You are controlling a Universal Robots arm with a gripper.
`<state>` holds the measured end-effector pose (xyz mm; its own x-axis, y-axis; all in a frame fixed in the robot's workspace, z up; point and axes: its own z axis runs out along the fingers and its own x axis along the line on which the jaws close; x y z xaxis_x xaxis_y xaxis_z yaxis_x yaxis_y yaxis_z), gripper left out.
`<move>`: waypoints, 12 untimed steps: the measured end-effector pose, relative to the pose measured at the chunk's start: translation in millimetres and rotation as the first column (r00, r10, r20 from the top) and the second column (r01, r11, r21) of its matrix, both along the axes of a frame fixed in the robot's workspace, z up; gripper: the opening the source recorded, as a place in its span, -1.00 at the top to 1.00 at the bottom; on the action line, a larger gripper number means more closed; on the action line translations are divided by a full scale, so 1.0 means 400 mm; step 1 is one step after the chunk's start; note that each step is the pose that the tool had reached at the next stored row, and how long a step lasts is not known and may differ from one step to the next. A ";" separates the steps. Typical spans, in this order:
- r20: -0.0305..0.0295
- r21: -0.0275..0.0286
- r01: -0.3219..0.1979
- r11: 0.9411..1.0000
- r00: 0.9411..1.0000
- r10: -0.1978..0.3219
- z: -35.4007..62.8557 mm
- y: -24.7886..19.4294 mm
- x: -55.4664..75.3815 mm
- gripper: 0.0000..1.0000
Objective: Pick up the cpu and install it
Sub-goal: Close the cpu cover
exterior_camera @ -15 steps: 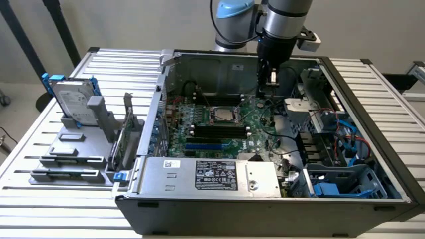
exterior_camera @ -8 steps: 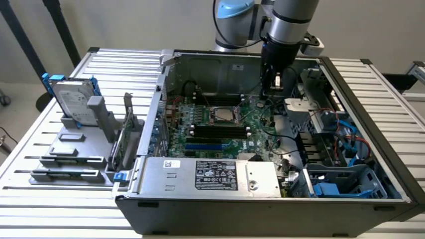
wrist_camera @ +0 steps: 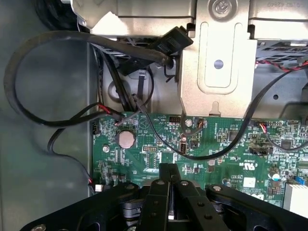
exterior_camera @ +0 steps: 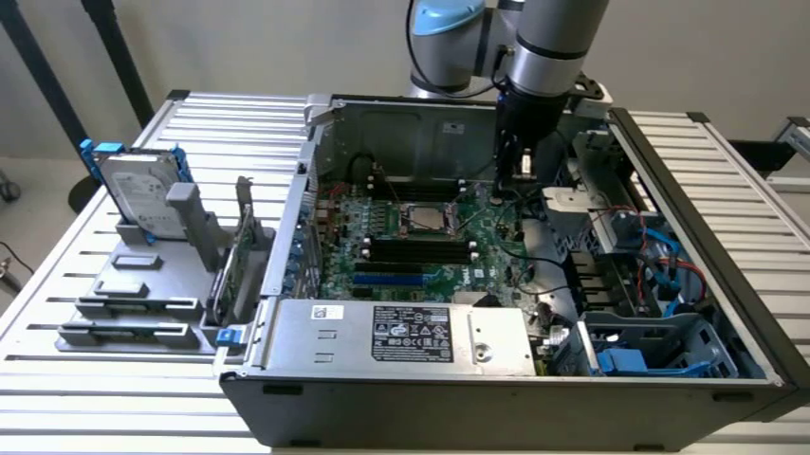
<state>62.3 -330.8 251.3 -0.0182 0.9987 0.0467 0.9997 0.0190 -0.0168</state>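
My gripper (exterior_camera: pixel 514 185) hangs inside the open computer case, low over the far right part of the green motherboard (exterior_camera: pixel 379 270). In the wrist view its black fingers (wrist_camera: pixel 169 175) are pressed together with nothing between them, above the board's edge near a round coin battery (wrist_camera: pixel 126 139). A small flat pale grey square that looks like the cpu (exterior_camera: pixel 124 282) lies in the socket on the board. The metal-framed socket (exterior_camera: pixel 424 218) sits mid-board.
A hard drive in a blue frame (exterior_camera: pixel 133 190) stands upright on the stand. Black memory slots (exterior_camera: pixel 418 251) sit below the socket. Loose black cables (wrist_camera: pixel 57 115) loop beside the board. The power supply (exterior_camera: pixel 393 332) and the drive cage (exterior_camera: pixel 646 346) line the near side.
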 end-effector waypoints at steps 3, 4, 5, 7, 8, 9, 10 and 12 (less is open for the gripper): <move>-0.006 0.000 -0.001 1.000 1.000 0.001 -0.006 0.000 -0.002 0.79; -0.011 0.000 -0.001 1.000 1.000 0.001 -0.007 0.000 -0.003 0.79; -0.018 0.000 -0.001 1.000 1.000 0.001 -0.007 0.000 -0.006 0.79; -0.040 0.001 -0.001 1.000 0.999 0.001 -0.007 0.000 -0.010 0.79; -0.057 0.001 -0.001 1.000 0.998 0.001 -0.007 0.000 -0.011 0.79; -0.074 0.002 -0.001 1.000 0.997 0.001 -0.007 0.000 -0.013 0.79; -0.090 0.002 -0.001 1.000 0.996 0.001 -0.007 0.000 -0.014 0.79; -0.112 0.002 -0.001 1.000 0.994 0.001 -0.007 0.000 -0.019 0.79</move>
<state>54.8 -330.8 248.5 -0.0138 0.9986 0.0503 0.9915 0.0202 -0.1286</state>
